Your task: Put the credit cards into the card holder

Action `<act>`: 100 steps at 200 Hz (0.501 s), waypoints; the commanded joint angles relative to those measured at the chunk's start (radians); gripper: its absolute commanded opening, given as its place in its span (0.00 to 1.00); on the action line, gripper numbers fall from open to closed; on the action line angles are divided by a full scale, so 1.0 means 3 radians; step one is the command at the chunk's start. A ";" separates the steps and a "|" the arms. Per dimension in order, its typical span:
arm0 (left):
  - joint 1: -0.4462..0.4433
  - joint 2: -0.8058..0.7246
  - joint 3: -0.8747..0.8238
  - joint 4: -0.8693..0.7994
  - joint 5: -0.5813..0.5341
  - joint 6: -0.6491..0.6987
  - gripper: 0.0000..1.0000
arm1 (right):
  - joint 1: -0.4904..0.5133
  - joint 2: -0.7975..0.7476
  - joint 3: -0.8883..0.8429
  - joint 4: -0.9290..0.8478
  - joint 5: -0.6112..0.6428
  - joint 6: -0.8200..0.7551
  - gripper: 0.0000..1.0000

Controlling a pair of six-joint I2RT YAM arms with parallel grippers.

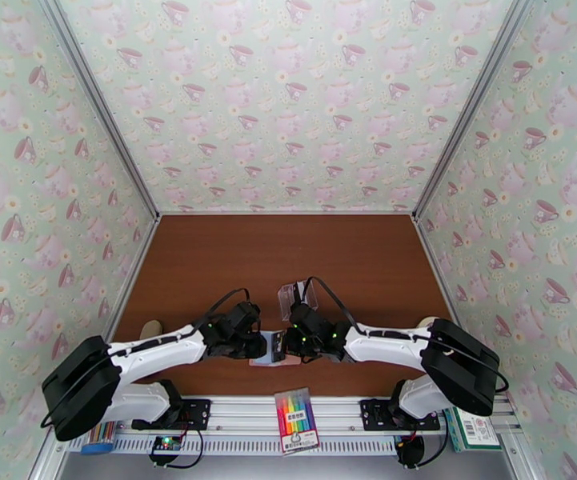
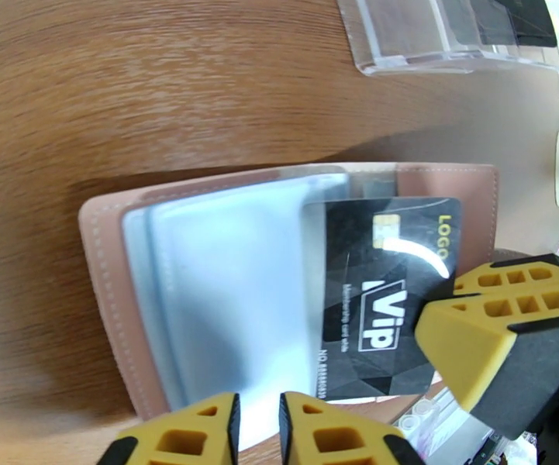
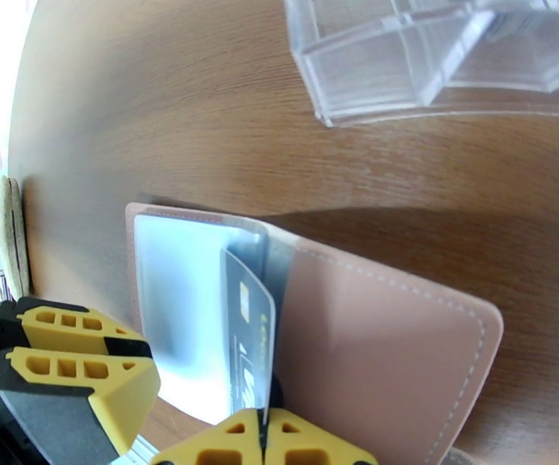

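Edgewise, credit card [image 3: 250, 342] pinched in right gripper [image 3: 263, 434]

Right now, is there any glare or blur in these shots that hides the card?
Left wrist view: a white glare streak crosses the black card beside its chip; print readable. Right wrist view: left edge blown out white, shadow falls beyond the card holder, the card stands nearly edge-on. Top view: even light, no glare, card too small to make out.

The left arm [image 1: 160, 351] and right arm [image 1: 384, 344] are white with black joints and cables. The left hand [image 2: 257, 416] and right hand [image 3: 262, 421] have yellow, square-holed fingers [image 2: 314, 420].
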 commanded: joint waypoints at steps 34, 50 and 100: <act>-0.0034 0.0163 0.0099 -0.0069 -0.0107 0.0085 0.22 | -0.0009 0.0137 -0.0038 -0.0157 0.0023 0.0016 0.00; -0.0034 0.0202 0.0086 -0.0092 -0.0121 0.0089 0.21 | -0.0013 0.0147 -0.0032 -0.0163 0.0030 0.0017 0.00; -0.0037 0.0244 0.0058 -0.0117 -0.0161 0.0083 0.21 | -0.0039 0.0212 -0.0028 -0.0157 0.0050 0.0012 0.00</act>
